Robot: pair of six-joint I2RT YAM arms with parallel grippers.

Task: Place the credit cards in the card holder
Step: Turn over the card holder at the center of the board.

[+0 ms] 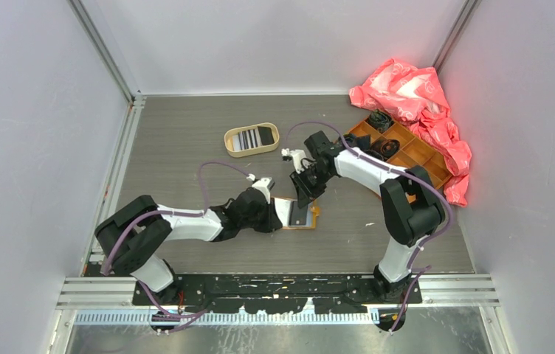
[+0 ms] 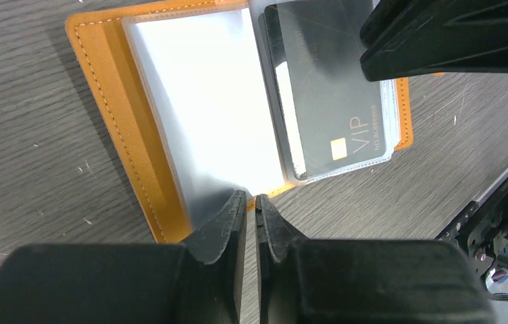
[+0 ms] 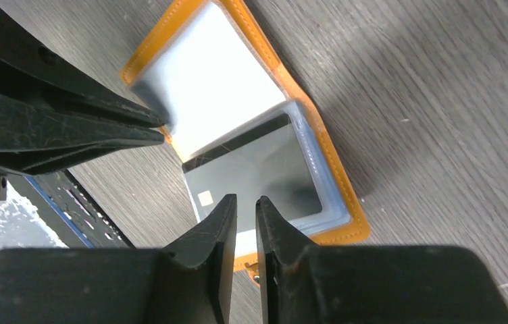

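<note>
The orange card holder (image 1: 314,215) (image 2: 113,121) (image 3: 336,175) lies open on the table between my arms. A black credit card (image 2: 325,101) (image 3: 258,172) sits in its right clear sleeve. The left sleeve (image 2: 197,101) looks white. My left gripper (image 2: 256,200) (image 1: 280,210) is shut at that sleeve's near edge and seems to pinch it. My right gripper (image 3: 246,200) (image 1: 305,192) hovers over the black card's end. Its jaws stand slightly open with nothing between them. Several overlapping cards (image 1: 245,139), with another black card (image 1: 266,135) at the right end, lie in the oval tray (image 1: 252,152).
An orange compartmented box (image 1: 400,147) holding dark items stands at the back right. Crumpled pink plastic (image 1: 415,96) lies over and behind it. White walls close in the table on three sides. The black base rail (image 1: 274,287) runs along the near edge.
</note>
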